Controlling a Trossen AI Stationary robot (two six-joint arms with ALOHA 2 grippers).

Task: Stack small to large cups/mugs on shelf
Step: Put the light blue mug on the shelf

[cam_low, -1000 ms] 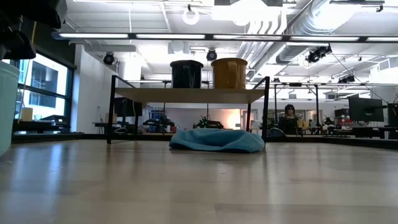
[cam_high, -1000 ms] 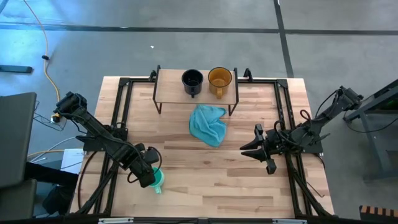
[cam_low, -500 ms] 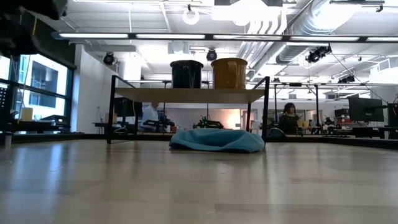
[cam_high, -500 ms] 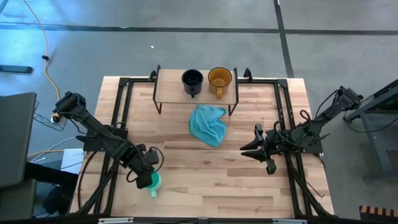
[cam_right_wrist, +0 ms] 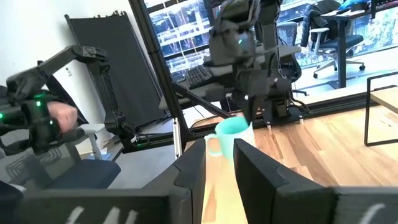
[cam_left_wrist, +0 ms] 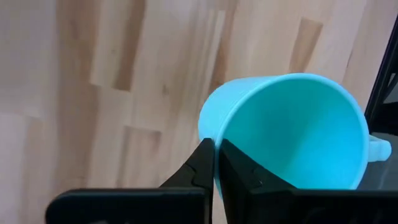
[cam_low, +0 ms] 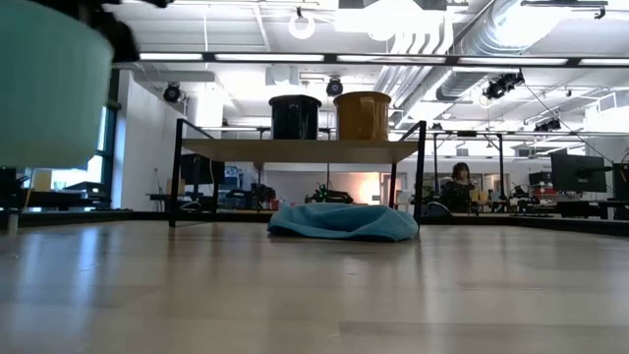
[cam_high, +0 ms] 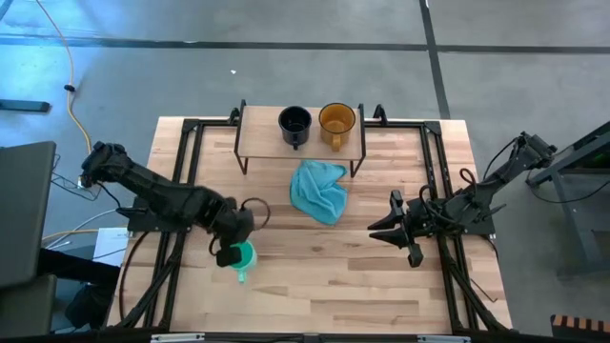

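The small teal mug hangs in my left gripper over the table's near left part; it fills the low view's upper left corner and shows in the right wrist view. The navy mug and the amber mug stand side by side on the shelf, bottoms on its board. My right gripper waits open near the table's right side. My left gripper has the teal mug by its rim, on the side away from the handle. One finger is inside the cup and one outside, coming from above. The mug hangs below the fingers, lifted clear of the table.
A light blue cloth lies crumpled on the table just in front of the shelf. Black frame rails run along both sides of the table. Bare wood lies between the two grippers.
My left gripper, shut on the teal mug, has risen and swung toward the far edge and a little to the right, turning at the wrist. The mug has gone up with it and now hangs clear of the table, higher in the low view.
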